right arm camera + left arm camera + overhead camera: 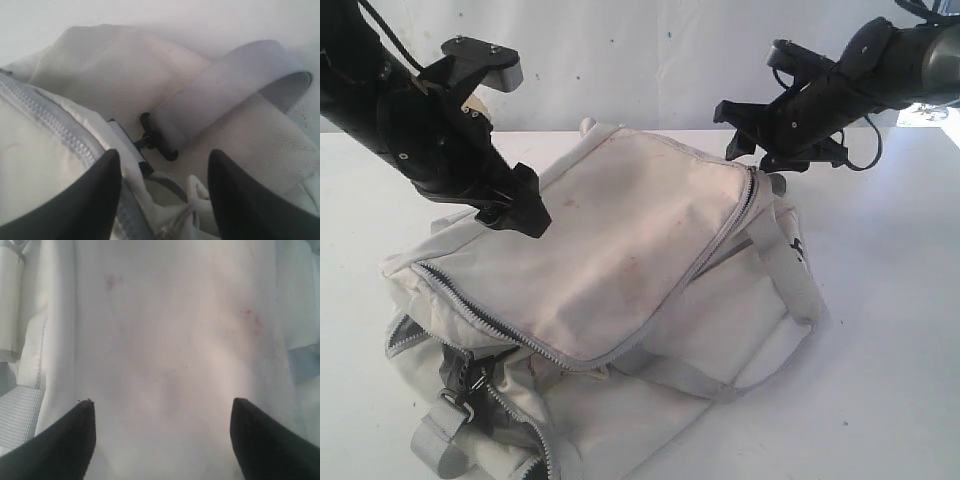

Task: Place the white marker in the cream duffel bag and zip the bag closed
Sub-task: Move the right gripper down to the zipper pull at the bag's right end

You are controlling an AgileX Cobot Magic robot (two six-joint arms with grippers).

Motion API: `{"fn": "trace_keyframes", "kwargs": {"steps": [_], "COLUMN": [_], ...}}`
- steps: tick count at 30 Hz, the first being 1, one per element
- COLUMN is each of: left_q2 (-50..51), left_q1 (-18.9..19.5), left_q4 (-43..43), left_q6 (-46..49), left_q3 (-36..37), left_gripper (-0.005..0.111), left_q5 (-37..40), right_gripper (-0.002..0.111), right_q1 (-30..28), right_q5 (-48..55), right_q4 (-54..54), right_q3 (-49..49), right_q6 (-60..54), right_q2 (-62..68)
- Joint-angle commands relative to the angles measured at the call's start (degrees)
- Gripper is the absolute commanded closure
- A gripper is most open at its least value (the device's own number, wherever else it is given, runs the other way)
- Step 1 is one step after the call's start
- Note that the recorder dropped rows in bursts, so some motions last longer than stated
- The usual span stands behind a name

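The cream duffel bag (pixel 620 250) lies in the middle of the white, smooth worktop (pixel 890 330). It is soft and slumped, with no firm shape. Its broad top flap is slightly domed and a little wrinkled, and it carries some faint reddish stains (pixel 112 280). A grey zipper (pixel 500 325) with fine teeth runs along the edge of the flap in a long curve. At the near left corner, under the flap, some dark lining (pixel 470 375) shows between two lines of zipper. A flat strap (pixel 225 95) of grey woven webbing makes a loop at the far right end of the bag and is joined to it by a small black clip (pixel 150 135). The fabric there has a fine, grainy weave. A dark logo (pixel 798 250) is printed on the right side. The white marker cannot be seen in any view. The left claw (pixel 518 210) is black and angular and hangs over the left part of the flap. Its two pointed fingertips (pixel 82 430) stand wide apart above the bare cream cloth and clamp nothing. The right claw (pixel 752 155) is over the far right corner of the bag, where the zipper ends. Its dark, tapered fingers (pixel 100 200) are also apart, one on each side of the zipper end and some bunched cloth, and I see nothing gripped between them.
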Motion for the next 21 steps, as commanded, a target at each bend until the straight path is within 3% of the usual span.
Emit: {"fn": "trace_keyframes", "kwargs": {"steps": [1, 7, 11, 14, 21], "left_q2": [-0.3, -0.3, -0.3, -0.3, -0.3], "left_q1": [-0.18, -0.18, -0.18, -0.18, -0.18], "left_q4": [0.38, 0.38, 0.38, 0.38, 0.38], "left_q6": [-0.68, -0.83, -1.01, -1.13, -1.11], "left_q3": [-0.5, -0.5, -0.5, -0.5, -0.5], "left_gripper": [0.024, 0.024, 0.024, 0.024, 0.024], "left_q5": [-0.4, -0.29, -0.29, -0.29, -0.7], "right_gripper": [0.059, 0.064, 0.086, 0.108, 0.108], "right_q1": [-0.61, -0.61, -0.61, -0.61, -0.61], "right_q5": [3.56, 3.39, 3.76, 3.12, 0.15], "right_q4": [-0.64, -3.37, -3.37, -3.65, -5.72], "right_q3": [-1.74, -1.74, -1.74, -1.82, -1.82], "right_q6": [0.22, 3.6, 4.04, 3.6, 0.73], "right_q2": [0.89, 0.89, 0.89, 0.51, -2.91]}}
